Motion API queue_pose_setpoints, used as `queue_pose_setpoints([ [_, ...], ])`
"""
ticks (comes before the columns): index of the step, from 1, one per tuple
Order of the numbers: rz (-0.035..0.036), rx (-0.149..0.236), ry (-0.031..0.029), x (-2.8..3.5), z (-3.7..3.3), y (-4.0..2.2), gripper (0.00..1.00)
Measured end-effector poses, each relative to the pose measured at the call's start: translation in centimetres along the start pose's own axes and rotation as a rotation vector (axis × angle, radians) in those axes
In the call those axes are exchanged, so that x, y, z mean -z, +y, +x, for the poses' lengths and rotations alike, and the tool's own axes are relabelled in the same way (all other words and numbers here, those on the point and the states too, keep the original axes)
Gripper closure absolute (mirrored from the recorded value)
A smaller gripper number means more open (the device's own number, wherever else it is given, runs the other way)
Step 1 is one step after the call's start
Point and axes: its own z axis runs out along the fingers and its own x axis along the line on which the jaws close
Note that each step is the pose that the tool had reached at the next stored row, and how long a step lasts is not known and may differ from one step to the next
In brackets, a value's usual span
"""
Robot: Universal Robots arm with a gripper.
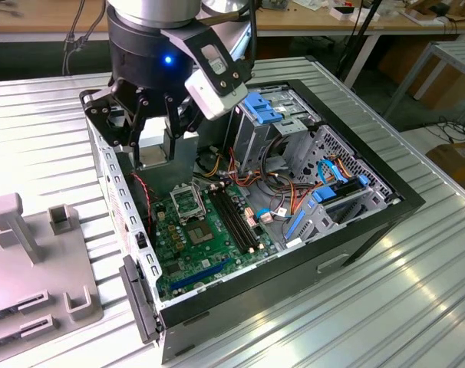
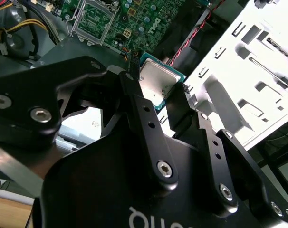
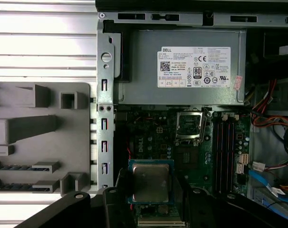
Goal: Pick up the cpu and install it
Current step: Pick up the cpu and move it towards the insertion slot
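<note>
Your black end effector [image 3: 151, 187] grips the flat silver-grey square cpu [image 3: 150, 180] by its edges — level, probably to suit the silver-framed socket [image 1: 188, 201] at its five o'clock in the exterior view.

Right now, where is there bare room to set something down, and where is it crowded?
Free: the ribbed table on the exterior view's right, bordered by the open computer case, and the patch beyond the grey fixture on that view's left. Crowded: inside the case, with cables, drive bays and the claw holding the cpu above.
</note>
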Motion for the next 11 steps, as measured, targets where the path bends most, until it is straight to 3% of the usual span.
queue_pose_setpoints([
  [4,0.0003,0.0,0.0,0.0,-0.43,-0.01,0.53],
  [11,0.0018,0.0,0.0001,0.0,-2.2,-0.03,0.53],
])
